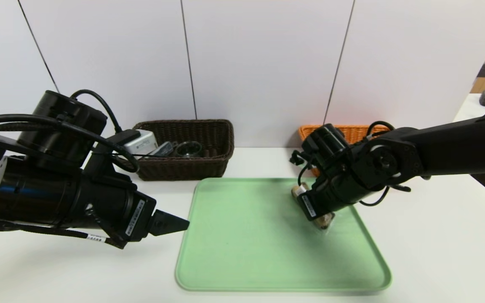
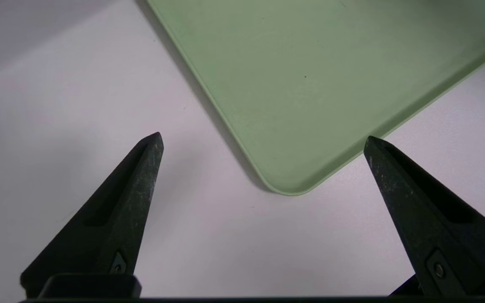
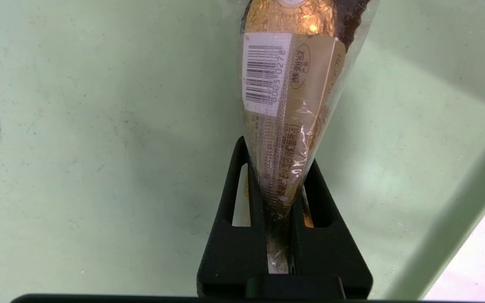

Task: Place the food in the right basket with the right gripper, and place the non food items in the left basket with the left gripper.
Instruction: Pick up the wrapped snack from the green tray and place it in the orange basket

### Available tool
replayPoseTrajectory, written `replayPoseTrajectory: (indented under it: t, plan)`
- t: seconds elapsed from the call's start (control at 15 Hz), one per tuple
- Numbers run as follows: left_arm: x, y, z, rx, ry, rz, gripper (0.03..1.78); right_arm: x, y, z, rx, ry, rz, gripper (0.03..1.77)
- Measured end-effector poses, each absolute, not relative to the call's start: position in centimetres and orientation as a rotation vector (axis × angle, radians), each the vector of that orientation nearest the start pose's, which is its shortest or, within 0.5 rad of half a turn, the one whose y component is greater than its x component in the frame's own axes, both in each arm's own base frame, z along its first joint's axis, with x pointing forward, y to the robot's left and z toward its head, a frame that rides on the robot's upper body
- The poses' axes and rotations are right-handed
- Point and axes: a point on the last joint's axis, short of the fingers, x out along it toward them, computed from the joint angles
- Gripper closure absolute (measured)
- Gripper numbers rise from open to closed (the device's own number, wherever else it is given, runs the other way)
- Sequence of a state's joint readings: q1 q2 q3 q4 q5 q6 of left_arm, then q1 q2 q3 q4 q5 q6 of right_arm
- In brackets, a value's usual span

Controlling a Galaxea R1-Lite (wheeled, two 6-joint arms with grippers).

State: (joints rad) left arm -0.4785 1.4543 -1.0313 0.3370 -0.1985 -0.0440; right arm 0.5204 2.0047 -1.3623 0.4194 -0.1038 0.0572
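Head view: we see the right gripper [image 1: 319, 212] low over the green tray [image 1: 267, 269], upon a wrapped chocolate pack [image 1: 326, 220]. Left wrist view: the left gripper [image 2: 263, 141] hangs wide open over the counter [image 2: 57, 105]. Right wrist view: its fingers [image 3: 230, 235] pinch the pack's tapered end.

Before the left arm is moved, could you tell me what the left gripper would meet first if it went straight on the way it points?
Probably the green tray just inside its near corner; the open left gripper frames that spot, though depth is uncertain.
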Motion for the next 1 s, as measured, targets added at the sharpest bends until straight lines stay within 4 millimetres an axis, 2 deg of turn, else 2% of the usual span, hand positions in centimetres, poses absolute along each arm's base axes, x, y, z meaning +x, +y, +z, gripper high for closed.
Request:
replayPoseTrajectory:
  t: [0.33, 0.73, 1.0]
  plan:
    - [19.8, -10.8, 22.7, 0.066, 0.77, -0.628, 0.12, 30.8, 17.7, 15.3, -0.256, 0.992, 0.362, 1.62]
    - [19.1, -10.5, 22.9, 0.065, 0.759, -0.631, 0.12, 28.7, 17.1, 19.7, -0.19, 0.773, 0.395, 1.62]
    - [18.8, -10.3, 23.2, 0.066, 0.745, -0.634, 0.12, 28.2, 15.5, 22.2, -0.132, 0.631, 0.363, 1.62]
